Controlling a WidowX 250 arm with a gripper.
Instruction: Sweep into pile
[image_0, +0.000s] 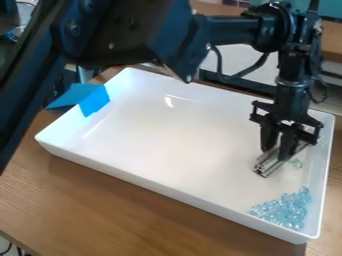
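Observation:
My gripper (278, 150) hangs over the right part of the white tray (174, 145), shut on a short grey metal bar (268, 164). The bar lies at a slant low over the tray floor, its near end pointing down and left. Light-blue clear beads (286, 209) are heaped in the tray's near right corner, below the bar in the view. A few pale beads (296, 163) show just right of the bar, near the tray's right wall.
Blue tape (93, 102) is stuck over the tray's left rim. The tray's raised walls surround the beads and bar. Wooden table (100, 200) shows in front of the tray, and the arm crosses above its far side.

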